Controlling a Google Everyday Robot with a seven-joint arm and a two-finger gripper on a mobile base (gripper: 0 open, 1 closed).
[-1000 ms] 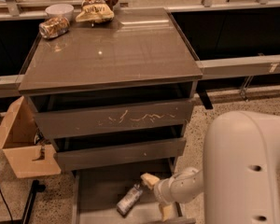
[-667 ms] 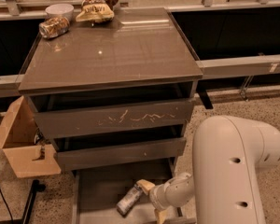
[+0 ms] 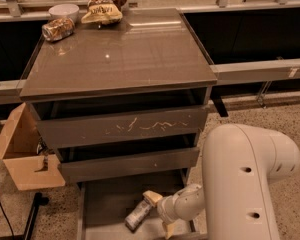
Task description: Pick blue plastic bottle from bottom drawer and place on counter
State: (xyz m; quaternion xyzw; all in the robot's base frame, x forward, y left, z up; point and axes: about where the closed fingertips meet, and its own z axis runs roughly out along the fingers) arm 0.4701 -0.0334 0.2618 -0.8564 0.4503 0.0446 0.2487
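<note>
In the bottom drawer (image 3: 106, 206), the blue plastic bottle (image 3: 138, 215) lies just beside the hand (image 3: 160, 213) (fingers apart).

Nothing legible; lettering on snack bag (image 3: 102, 10) at worktop's (image 3: 120, 59) rear cannot be made out. End effector (image 3: 160, 214), fingers spread, over bottom drawer (image 3: 105, 204) beside blue plastic bottle (image 3: 138, 215).

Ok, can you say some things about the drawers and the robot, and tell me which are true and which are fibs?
1. The bottle lies in the bottom drawer. True.
2. The shiny can is in that drawer too. False: it is on the counter.
3. The gripper is down by the bottle, fingers apart. True.
4. The snack bag is on the floor. False: it is on the counter.
</note>
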